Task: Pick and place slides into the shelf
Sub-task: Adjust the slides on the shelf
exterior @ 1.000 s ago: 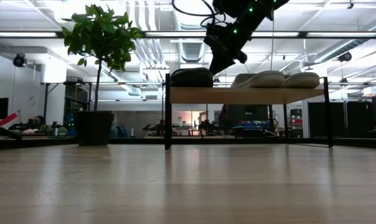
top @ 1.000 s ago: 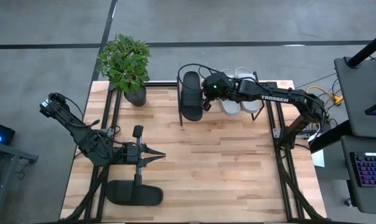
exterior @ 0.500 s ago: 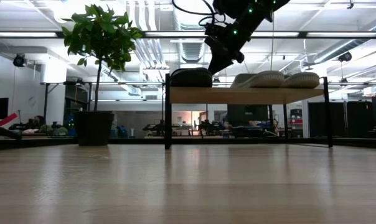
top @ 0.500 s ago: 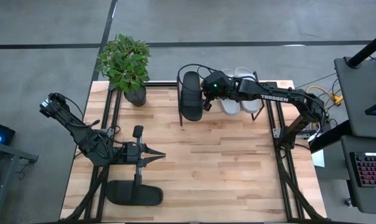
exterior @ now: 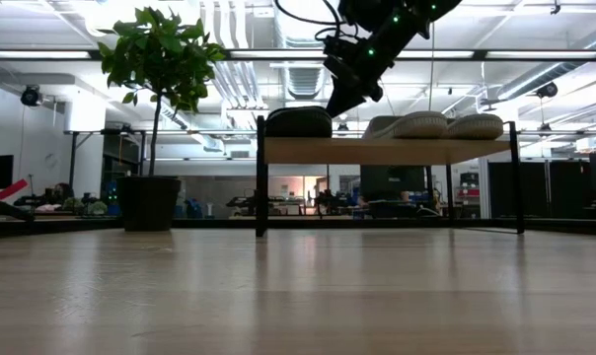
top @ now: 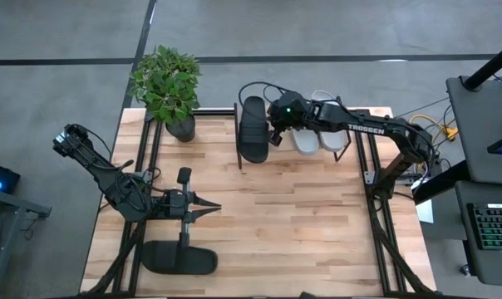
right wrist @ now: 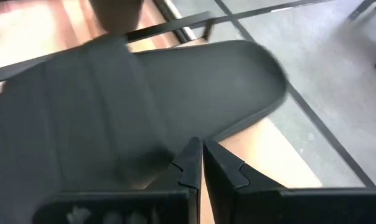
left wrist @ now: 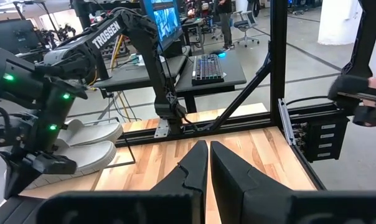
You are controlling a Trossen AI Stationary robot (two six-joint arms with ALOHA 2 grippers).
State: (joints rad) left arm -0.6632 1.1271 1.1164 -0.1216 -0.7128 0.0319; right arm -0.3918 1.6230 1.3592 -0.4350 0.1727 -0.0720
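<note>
Since three of the four slides already sit on the shelf at the table's twelve o'clock edge, the right arm looks busy with tidying, not carrying. The right gripper has its fingers pressed together with nothing between them, and it stands just at the three o'clock side of the black slide on the shelf. My guess is that the closed tip serves as a pusher, nudging that slide square at the nine o'clock end of the plank; whether it touches, I cannot tell. The two grey-white slides lie side by side toward three o'clock, partly under the arm.

The other black slide lies on the table near seven o'clock, well apart from the shelf and not yet placed. Close by, the left gripper waits above the tabletop, its fingers together and empty, pointing toward three o'clock; it seems the natural one to fetch that last slide.

A potted plant stands at eleven o'clock, clear of the work.

White letters on the right arm read TROSSEN in both the high and left wrist views.
</note>
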